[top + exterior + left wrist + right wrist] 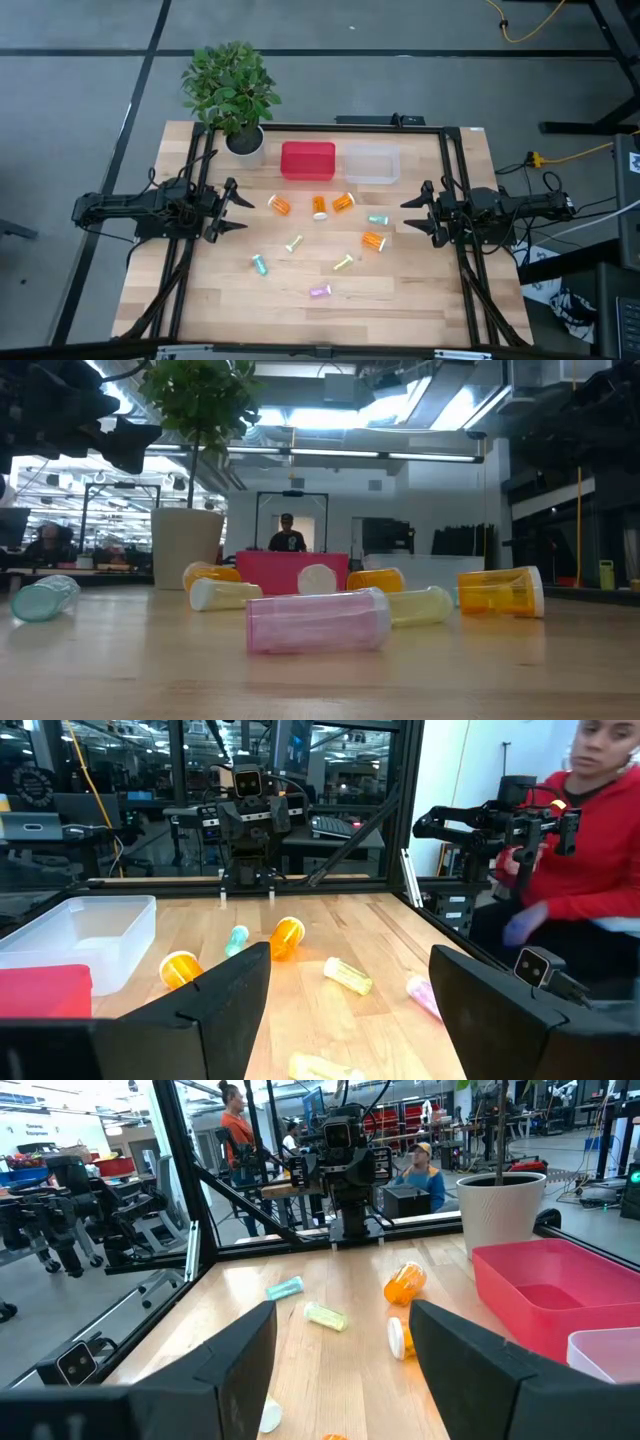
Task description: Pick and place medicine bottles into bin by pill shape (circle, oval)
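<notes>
Several medicine bottles lie on their sides across the middle of the wooden table [200, 310]. Three orange ones [319, 207] lie near the bins and another orange one [373, 241] further right. There are teal ones [259, 265] [378, 219], pale yellow ones [294, 243] [343, 263] and a purple one [320, 291], which is nearest in the low view [318, 622]. My left gripper [246, 215] stands open at the table's left, pointing level at the bottles. My right gripper [405, 217] stands open at the right, facing it. Both are empty in their wrist views [350, 1010] [345, 1370].
A red bin [308, 161] and a clear bin [371, 165] stand side by side at the table's far edge. A potted plant [232, 90] is at the far left corner. A black frame [445, 160] borders the table. A person in red [590, 840] is beside the table.
</notes>
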Robot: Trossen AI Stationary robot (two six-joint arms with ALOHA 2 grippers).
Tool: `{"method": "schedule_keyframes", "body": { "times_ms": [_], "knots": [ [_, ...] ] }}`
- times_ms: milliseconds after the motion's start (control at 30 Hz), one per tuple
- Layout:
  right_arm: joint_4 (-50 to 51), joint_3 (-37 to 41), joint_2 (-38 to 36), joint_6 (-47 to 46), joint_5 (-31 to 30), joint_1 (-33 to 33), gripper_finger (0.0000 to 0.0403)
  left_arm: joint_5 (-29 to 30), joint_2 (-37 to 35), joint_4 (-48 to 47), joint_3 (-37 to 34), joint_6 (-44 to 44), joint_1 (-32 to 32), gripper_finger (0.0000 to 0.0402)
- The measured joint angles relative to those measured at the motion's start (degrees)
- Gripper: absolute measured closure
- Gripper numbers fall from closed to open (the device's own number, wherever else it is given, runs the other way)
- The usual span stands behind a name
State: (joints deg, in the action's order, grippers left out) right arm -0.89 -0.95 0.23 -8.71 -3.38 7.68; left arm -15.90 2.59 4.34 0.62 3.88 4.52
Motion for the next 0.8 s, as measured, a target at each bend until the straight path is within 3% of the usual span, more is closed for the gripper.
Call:
{"method": "schedule_keyframes", "body": {
  "times_ms": [300,500,667,800],
  "knots": [
    [-5.9,0.0,0.0,-1.2,0.1,0.0,0.017,0.0,0.0,0.0,0.0,0.0,0.0,0.0135],
    [-12.3,0.0,0.2,-1.9,8.2,0.0,0.017,0.0,0.0,0.0,0.0,0.0,0.0,0.0135],
    [-13.6,0.0,3.4,-5.2,5.3,0.0,0.017,0.0,0.0,0.0,0.0,0.0,0.0,0.0135],
    [-20.3,-0.3,9.0,-8.2,4.0,0.0,0.017,0.0,0.0,0.0,0.0,0.0,0.0,0.0135]
  ]
}}
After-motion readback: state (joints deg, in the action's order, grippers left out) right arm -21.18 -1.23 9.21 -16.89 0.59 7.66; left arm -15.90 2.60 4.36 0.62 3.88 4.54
